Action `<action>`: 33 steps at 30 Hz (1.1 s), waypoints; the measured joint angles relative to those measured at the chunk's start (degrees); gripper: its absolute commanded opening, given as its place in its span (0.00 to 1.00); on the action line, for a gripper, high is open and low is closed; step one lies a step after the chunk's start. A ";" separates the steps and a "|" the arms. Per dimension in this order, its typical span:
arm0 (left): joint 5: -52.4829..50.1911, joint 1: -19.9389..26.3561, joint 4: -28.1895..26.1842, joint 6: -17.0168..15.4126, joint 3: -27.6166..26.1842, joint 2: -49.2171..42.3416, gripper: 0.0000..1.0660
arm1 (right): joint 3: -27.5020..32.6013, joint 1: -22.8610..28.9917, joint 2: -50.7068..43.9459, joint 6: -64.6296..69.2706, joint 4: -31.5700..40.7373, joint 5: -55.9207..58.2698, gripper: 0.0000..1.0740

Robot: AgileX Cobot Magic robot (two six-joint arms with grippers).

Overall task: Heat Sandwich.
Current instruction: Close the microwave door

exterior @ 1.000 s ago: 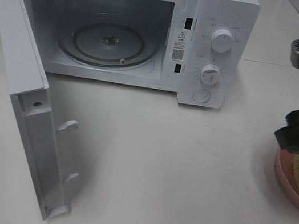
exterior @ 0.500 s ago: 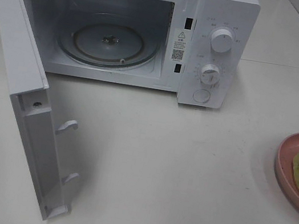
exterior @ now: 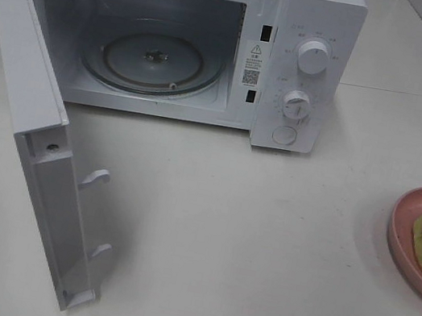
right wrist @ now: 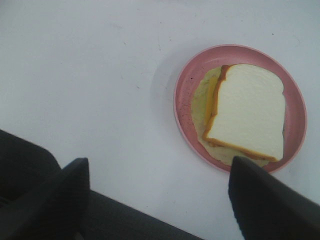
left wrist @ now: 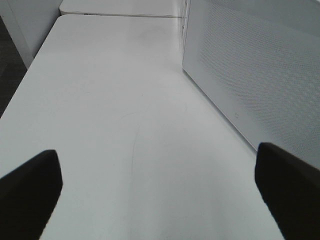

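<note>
Our right tool [right wrist: 159, 200] has lifted off the plate [right wrist: 186, 95] and hangs wide and empty above the sandwich [right wrist: 247, 111], so pickup remains undone.

Neither arm appears in the exterior high view. Left gripper [left wrist: 160, 192]: seen only from its own wrist camera, two dark fingers [left wrist: 27, 192] spread wide apart, nothing between them, held low and looking along the desk [left wrist: 115, 110] at a shallow angle. Right gripper [right wrist: 160, 192]: fingers [right wrist: 270, 200] likewise set wide apart, nothing gripped, poised high with the wrist pointing steeply down at the surface. No contact visible on either side.
</note>
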 measured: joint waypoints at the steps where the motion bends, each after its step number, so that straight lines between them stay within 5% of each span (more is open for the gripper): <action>1: 0.00 0.00 0.00 0.00 0.00 0.00 0.95 | 0.86 0.00 -1.66 -0.17 0.06 0.06 0.69; 9: 0.00 0.00 0.00 0.00 0.00 0.00 0.95 | 6.99 -2.01 -11.23 -0.29 1.95 -2.06 0.69; 33: 0.00 0.00 0.00 0.00 0.00 0.00 0.95 | 9.74 -25.32 -26.70 -1.49 10.83 -5.44 0.69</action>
